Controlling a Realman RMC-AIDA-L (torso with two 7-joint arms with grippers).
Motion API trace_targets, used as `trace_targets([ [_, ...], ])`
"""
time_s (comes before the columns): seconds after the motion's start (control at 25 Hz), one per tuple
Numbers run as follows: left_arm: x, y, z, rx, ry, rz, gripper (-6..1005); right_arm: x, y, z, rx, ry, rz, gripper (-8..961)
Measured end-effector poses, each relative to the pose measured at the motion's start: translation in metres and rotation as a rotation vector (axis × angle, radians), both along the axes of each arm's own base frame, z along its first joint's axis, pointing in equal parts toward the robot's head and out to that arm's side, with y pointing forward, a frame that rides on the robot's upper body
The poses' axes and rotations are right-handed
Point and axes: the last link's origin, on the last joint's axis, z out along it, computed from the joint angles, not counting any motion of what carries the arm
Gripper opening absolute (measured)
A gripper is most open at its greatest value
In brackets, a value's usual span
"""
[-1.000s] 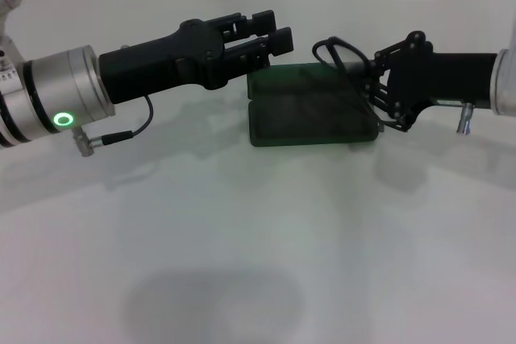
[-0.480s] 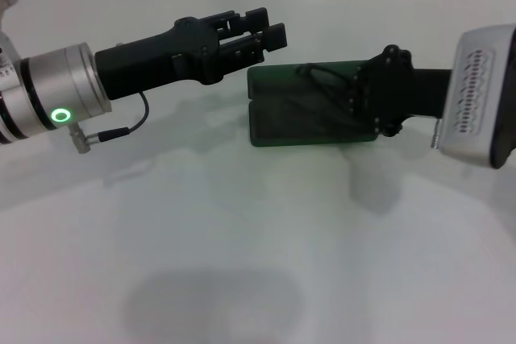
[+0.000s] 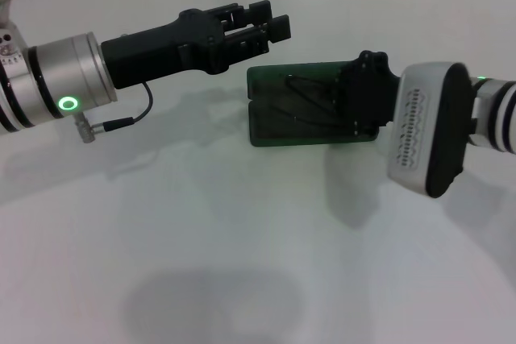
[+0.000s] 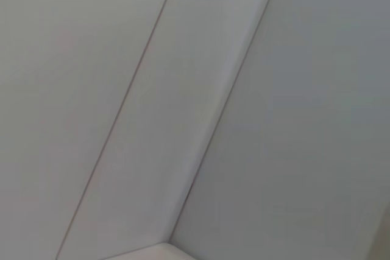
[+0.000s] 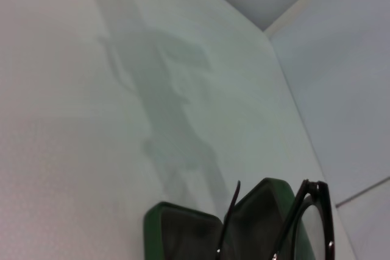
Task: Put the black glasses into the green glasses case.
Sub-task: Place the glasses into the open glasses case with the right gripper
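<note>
Right end effector (image 3: pixel 355 102) over open green glasses case (image 3: pixel 274 122) on counter (image 3: pixel 242 239), finger state hidden; black glasses (image 3: pixel 310 90) held above case. Left end effector (image 3: pixel 270 28) parted, nearby.

White table (image 3: pixel 242 239); pale tiled wall (image 4: pixel 292 89) behind it.
</note>
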Motion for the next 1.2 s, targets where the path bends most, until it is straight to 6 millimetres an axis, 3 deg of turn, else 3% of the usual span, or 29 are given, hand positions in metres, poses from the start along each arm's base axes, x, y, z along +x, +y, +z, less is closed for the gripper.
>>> trace_targets([
  [1.2, 0.002, 0.009, -0.009, 0.005, 0.055, 0.018, 542, 0.006, -0.007, -0.025, 0.109, -0.107, 0.079, 112],
])
